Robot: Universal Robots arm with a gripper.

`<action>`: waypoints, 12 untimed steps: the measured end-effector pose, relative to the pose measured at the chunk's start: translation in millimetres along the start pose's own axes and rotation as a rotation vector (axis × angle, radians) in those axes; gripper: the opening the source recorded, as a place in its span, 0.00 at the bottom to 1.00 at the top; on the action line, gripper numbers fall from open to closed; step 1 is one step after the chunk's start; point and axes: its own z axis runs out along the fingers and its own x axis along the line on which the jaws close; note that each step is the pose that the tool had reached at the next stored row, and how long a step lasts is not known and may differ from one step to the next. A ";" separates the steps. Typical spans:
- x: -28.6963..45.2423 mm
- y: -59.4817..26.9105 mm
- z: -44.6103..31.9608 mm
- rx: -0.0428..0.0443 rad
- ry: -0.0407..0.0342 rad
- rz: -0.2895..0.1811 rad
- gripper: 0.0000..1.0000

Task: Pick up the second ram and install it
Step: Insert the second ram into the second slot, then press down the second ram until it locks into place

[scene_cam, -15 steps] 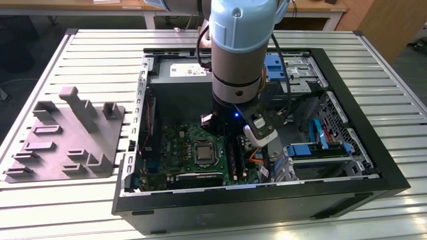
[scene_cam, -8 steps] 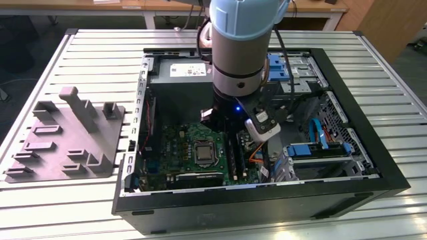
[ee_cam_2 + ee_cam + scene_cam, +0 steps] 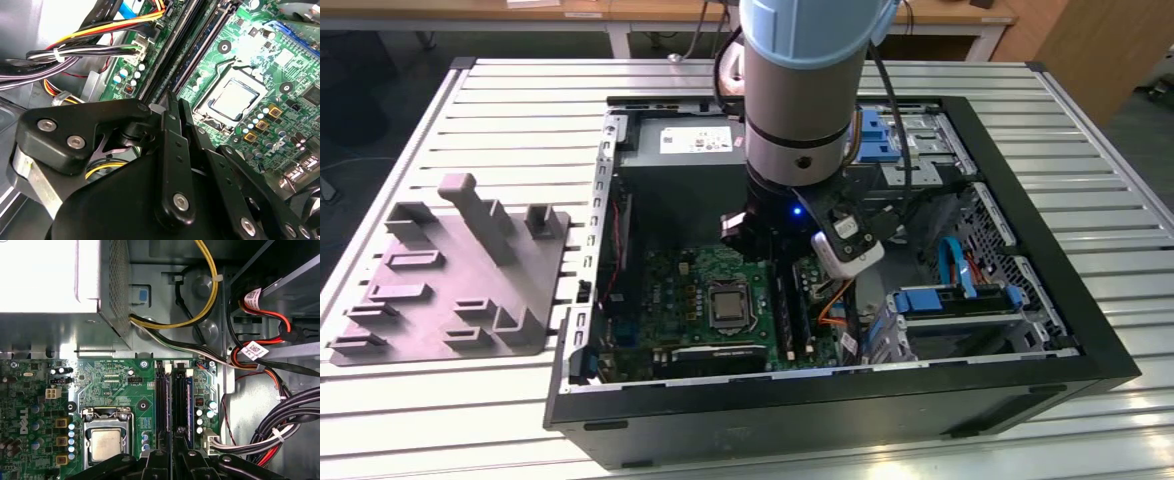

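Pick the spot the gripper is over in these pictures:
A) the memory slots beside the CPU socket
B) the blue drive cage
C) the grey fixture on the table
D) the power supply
A: in both wrist views the gripper sits right above the long memory slots next to the CPU socket, inside the open case; the grey fixture stands apart on the table.
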 end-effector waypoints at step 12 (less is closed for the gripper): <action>0.0 0.0 -0.4 0.0002 0.0000 0.000 0.10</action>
